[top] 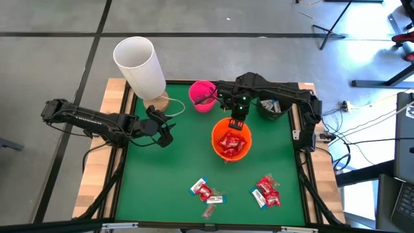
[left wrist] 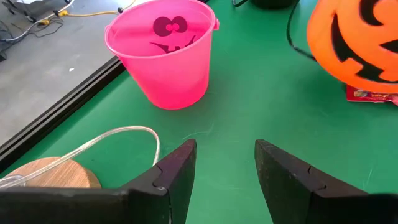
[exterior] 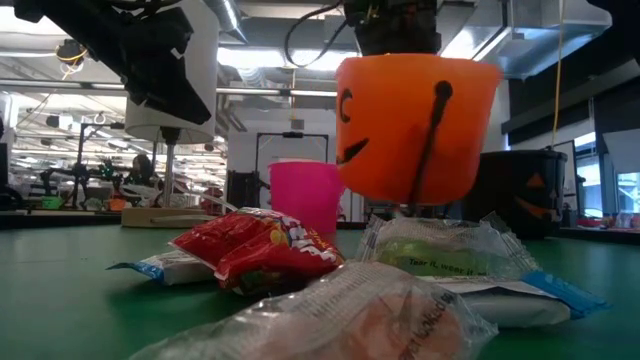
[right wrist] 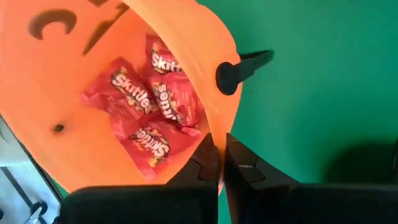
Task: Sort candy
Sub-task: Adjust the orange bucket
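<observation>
The right claw (top: 237,123) is pinched tight on the rim of the orange bucket (top: 231,144), which is near the middle of the green desk (top: 162,181). In the low view the bucket looks lifted a little off the desk. Inside it lie several red candy packs (right wrist: 149,102).

More candy is still out on the desk near the front edge: one small heap (top: 207,192) around the middle and another heap (top: 267,191) closer to the front right corner. Some are red, and the rest are clear or pale.

The left claw (left wrist: 224,168) is open and holds nothing. It waits over the back left part of the desk, pointing at the pink bucket (left wrist: 163,50).

The candy is light and soft. The wrappers are shiny, so they are likely slippery and crinkly. I think it is best to pinch a pack across its puffy middle, not the thin flat ends, which could slide out. The packs touch each other, so a grab may pick up two.
</observation>
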`<action>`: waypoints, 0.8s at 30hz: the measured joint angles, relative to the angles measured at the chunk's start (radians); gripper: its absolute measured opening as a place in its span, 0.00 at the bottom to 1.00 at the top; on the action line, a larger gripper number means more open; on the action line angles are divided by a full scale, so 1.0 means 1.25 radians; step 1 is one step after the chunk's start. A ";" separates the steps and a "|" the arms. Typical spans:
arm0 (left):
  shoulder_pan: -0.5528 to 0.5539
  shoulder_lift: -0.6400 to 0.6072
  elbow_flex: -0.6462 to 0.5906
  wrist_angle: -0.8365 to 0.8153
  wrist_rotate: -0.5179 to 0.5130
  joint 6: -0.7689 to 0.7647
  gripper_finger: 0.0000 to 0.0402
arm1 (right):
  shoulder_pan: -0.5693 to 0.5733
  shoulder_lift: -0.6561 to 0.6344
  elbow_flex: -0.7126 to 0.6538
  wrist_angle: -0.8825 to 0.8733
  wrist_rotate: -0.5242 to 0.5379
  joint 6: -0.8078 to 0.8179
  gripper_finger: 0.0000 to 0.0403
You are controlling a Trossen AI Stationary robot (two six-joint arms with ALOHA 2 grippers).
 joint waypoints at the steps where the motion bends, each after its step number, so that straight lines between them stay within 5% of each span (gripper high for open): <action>1: 0.000 0.000 0.000 0.000 0.000 0.000 0.40 | 0.000 0.000 0.000 -0.003 0.000 0.000 0.01; 24: 0.000 0.000 0.000 0.000 0.001 0.000 0.40 | 0.000 0.069 -0.001 0.037 0.007 -0.013 0.01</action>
